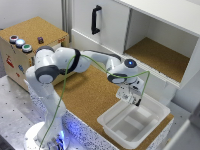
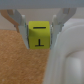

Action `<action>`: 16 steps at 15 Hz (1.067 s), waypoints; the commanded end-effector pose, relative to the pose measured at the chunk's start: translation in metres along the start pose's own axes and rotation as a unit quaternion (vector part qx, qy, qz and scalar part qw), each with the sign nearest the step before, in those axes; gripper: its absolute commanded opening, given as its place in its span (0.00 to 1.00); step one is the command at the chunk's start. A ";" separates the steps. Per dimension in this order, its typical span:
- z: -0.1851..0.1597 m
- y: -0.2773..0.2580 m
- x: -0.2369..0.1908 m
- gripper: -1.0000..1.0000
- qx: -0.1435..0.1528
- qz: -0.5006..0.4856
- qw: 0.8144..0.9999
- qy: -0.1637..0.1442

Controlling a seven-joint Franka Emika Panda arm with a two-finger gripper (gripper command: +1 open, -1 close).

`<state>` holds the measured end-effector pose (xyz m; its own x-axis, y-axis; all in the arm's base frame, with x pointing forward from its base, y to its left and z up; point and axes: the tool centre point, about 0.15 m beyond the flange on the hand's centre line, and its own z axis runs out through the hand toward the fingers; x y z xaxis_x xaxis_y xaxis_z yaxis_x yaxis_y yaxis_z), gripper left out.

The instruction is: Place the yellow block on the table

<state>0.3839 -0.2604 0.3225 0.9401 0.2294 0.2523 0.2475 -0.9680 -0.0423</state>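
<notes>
Yellow fills the upper middle of the wrist view, where the yellow block (image 2: 40,34) is sitting pinched between the two grey fingers (image 2: 20,22) of the gripper (image 2: 40,31), one finger pressing on each side face. That close view is showing what the other cannot: a dark T-shaped mark on the block's near face, lying with its bar toward the lower edge of the frame. The block is looking nearly cubic there, so no long axis is standing out; its faces are sitting square to the fingers. Behind it, brown cork of the table (image 2: 20,60) is spreading across the lower left of the frame, and the pale curved rim of the white bin (image 2: 67,62) is sweeping through the lower right.

In the exterior view the block is too small and too hidden by the gripper (image 1: 134,101) to make out. That view is giving the wider layout instead: the white arm (image 1: 55,65) is rising from its base at lower left, bending and reaching toward the exterior view's right, with the wrist turned downward so the fingers are pointing at the surface. The gripper is hanging right of centre, above the far edge of the white bin (image 1: 112,122), beside the bare cork of the table (image 1: 90,92). A white cabinet (image 1: 150,35) is standing across the top right, and a cork-topped button box (image 1: 30,40) is sitting at upper left.
</notes>
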 end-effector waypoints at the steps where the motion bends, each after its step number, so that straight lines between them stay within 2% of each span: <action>1: 0.064 -0.057 0.015 0.00 -0.042 0.022 0.997 -0.055; 3: 0.087 -0.079 0.023 0.00 -0.064 0.031 0.995 -0.068; 4: 0.096 -0.085 0.027 0.00 -0.066 0.038 0.994 -0.077; 9: 0.133 -0.102 0.035 0.00 -0.108 0.055 0.987 -0.108; 12: 0.146 -0.095 0.032 0.00 -0.101 0.081 0.983 -0.132; 15: 0.147 -0.093 0.027 0.00 -0.088 0.094 0.983 -0.131; 16: 0.148 -0.096 0.026 1.00 -0.077 0.080 0.984 -0.136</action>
<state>0.4136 -0.1458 0.2073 0.9966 0.0763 0.0298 0.0743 -0.9952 0.0636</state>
